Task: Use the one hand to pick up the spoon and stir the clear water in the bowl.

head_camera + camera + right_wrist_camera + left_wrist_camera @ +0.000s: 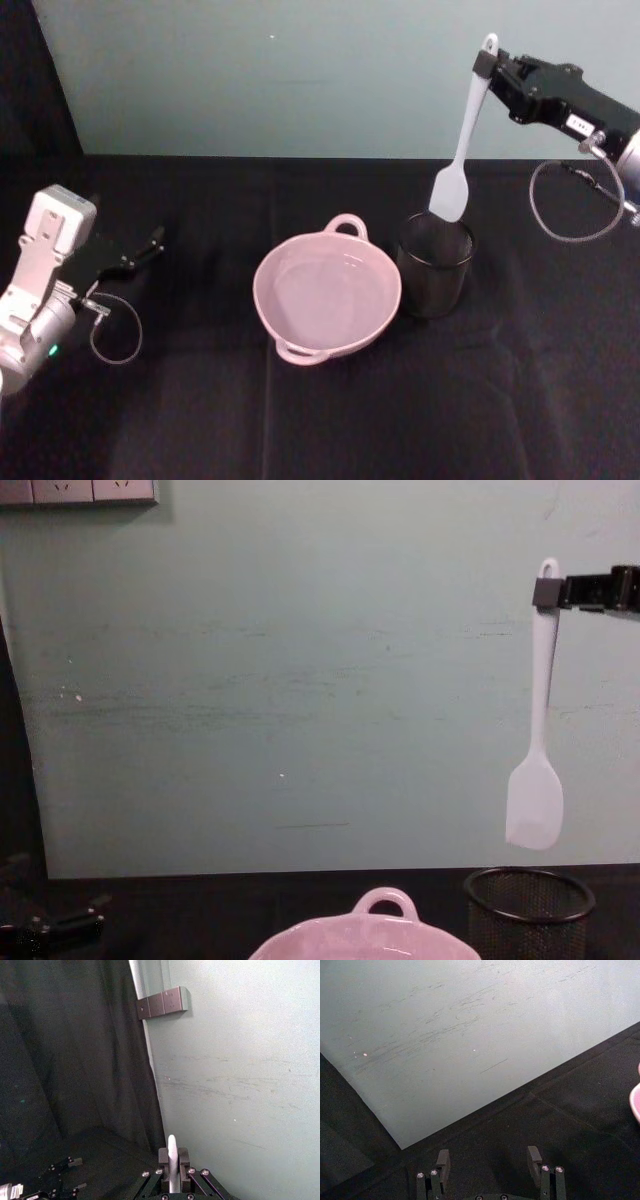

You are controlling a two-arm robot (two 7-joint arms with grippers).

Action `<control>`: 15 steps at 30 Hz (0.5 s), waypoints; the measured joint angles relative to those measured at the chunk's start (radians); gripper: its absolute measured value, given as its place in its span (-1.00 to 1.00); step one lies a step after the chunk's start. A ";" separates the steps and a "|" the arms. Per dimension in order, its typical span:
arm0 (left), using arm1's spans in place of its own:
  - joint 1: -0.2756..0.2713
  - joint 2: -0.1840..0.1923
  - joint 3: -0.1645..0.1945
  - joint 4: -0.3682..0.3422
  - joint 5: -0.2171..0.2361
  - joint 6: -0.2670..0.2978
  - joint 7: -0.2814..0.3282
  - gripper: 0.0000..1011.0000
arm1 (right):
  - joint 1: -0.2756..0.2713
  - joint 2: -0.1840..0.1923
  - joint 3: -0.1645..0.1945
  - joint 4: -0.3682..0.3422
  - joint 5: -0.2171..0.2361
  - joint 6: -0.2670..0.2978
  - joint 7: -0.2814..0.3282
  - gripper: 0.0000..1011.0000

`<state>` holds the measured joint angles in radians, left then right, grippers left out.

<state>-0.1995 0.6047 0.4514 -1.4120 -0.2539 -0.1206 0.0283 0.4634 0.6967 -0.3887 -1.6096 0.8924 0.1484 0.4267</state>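
Black-clothed table (320, 430). Right gripper (492, 72) pinches spoon (462, 150) by handle tip above mesh cup (435, 270). Risk: spoon pivots, clips bowl (262, 300) rim. Left gripper (150, 243) parked left, agape.

Robot test bench in a lab-like room

Black cloth (300, 430) covers the table, a black curtain (75, 1060) hangs beside a scuffed pale green wall (300, 680), and a grey strip of wall sockets (80, 490) is mounted high on it.
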 joint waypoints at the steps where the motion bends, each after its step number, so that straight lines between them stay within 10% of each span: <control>1: 0.000 0.000 0.000 0.000 0.000 0.000 0.000 1.00 | 0.002 0.000 0.004 -0.007 -0.003 0.006 -0.001 -0.76; 15: 0.000 0.000 0.000 0.000 0.000 0.000 0.000 1.00 | 0.001 -0.001 0.008 -0.010 -0.003 0.011 -0.004 -0.76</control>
<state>-0.1995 0.6047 0.4514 -1.4120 -0.2539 -0.1206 0.0283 0.4647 0.6957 -0.3808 -1.6193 0.8894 0.1599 0.4229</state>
